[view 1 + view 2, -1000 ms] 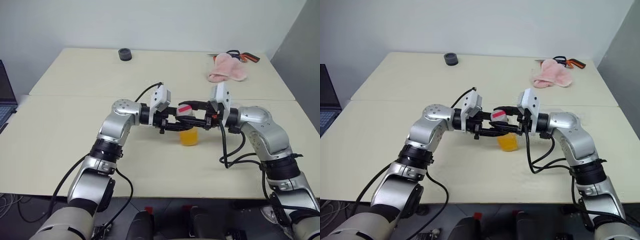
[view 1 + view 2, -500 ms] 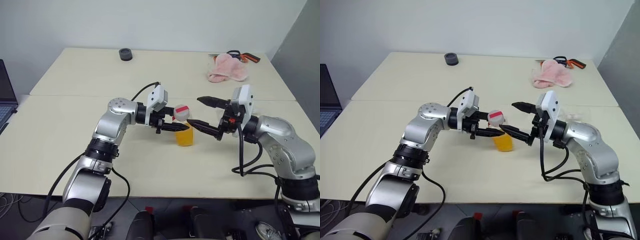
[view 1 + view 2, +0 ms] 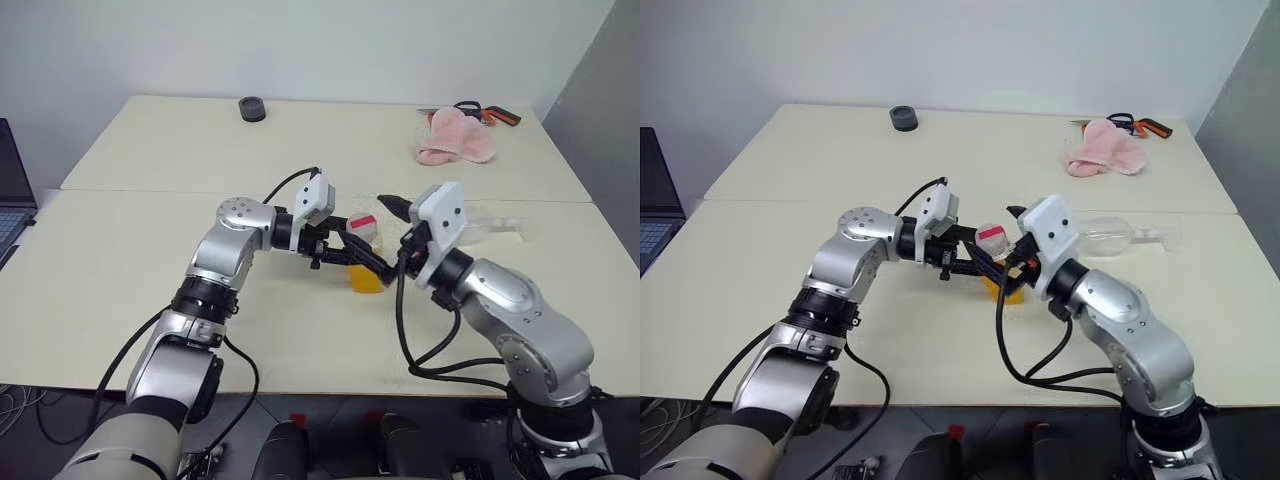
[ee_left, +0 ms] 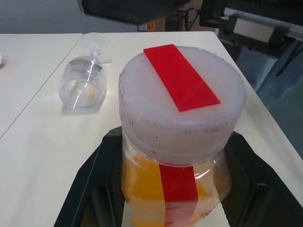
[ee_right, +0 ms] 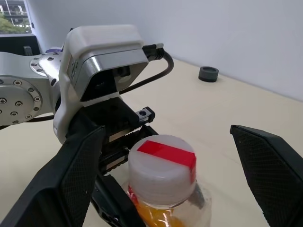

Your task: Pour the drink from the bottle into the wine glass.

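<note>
At mid-table, I am gripping the bottle [image 3: 363,250] with my left fingers [image 3: 345,258], which are clamped on its shoulder just under the white cap [image 4: 182,101]; the red strip [image 4: 181,76] is running over the cap and down the side. My right fingers [image 5: 163,184] are standing wide apart, one on either side of the cap and touching nothing.

The drink [image 4: 142,189] is showing orange-yellow behind the clear wall, so I am judging the bottle to be fairly light, with thin plastic that would dent and spill under a hard squeeze. The squarish body is offering flat faces and looks the firmest place to hold; the ridged cap is the place for my free fingers to take and twist, since it is on and nothing can pour until it comes off.

The wine glass [image 3: 1110,233] is lying on its side towards the right edge of the table, well apart from the bottle. It is looking smooth, slippery and breakable. I am judging the stem, or the bowl held gently, to be the safest hold for standing it upright.
</note>
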`<control>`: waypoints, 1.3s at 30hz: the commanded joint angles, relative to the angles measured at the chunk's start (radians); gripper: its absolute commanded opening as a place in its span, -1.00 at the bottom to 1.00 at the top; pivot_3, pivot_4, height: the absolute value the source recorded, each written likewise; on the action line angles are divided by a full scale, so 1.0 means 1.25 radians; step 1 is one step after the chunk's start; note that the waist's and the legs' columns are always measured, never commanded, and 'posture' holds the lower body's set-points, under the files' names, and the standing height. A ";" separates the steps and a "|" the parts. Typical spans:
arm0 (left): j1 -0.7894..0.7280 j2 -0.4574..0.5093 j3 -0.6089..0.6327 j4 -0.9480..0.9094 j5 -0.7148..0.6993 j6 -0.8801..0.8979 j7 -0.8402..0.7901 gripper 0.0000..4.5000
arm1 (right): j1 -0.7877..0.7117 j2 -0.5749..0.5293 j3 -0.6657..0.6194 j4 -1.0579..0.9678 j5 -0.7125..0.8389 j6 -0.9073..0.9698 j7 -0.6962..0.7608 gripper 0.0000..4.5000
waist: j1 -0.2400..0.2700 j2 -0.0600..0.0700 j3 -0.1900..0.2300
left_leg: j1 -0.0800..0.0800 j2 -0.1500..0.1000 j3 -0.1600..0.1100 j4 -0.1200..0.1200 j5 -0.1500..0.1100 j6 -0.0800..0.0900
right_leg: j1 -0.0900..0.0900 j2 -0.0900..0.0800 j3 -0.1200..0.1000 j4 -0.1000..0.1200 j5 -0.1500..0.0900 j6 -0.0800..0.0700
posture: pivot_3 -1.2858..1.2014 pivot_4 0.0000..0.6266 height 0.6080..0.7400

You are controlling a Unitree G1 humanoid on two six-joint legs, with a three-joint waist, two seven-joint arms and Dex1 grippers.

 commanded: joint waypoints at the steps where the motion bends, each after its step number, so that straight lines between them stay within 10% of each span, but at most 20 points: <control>1: -0.027 -0.007 -0.006 0.004 0.010 -0.024 0.002 -0.03 | 0.001 0.011 0.013 -0.044 -0.008 0.021 -0.031 1.00 | 0.000 0.000 0.000 | 0.000 0.000 0.000 0.000 0.000 0.000 | 0.000 0.000 0.000 0.000 0.000 0.000 | 0.03 -0.52 1.00; 8: -0.020 -0.008 -0.010 0.001 0.018 -0.029 0.001 -0.03 | -0.002 0.027 0.034 -0.016 -0.059 0.002 -0.066 1.00 | 0.000 0.000 0.000 | 0.000 0.000 0.000 0.000 0.000 0.000 | 0.000 0.000 0.000 0.000 0.000 0.000 | 0.03 -0.52 1.00; 17: -0.014 -0.002 -0.010 -0.008 0.017 -0.022 0.001 -0.03 | -0.004 0.040 0.063 0.004 -0.095 -0.033 -0.054 -0.17 | -0.001 0.000 0.000 | 0.000 0.000 0.000 0.000 0.000 0.000 | 0.000 0.000 0.000 0.000 0.000 0.000 | 0.03 -0.52 1.00; 39: -0.016 0.025 0.006 -0.043 -0.004 0.009 -0.019 -0.03 | -0.150 -0.099 -0.053 0.402 0.081 -0.247 0.462 -0.17 | -0.003 0.000 0.000 | 0.001 0.000 0.000 -0.001 0.000 0.000 | 0.000 0.001 0.000 0.000 0.000 0.000 | 0.03 -0.52 1.00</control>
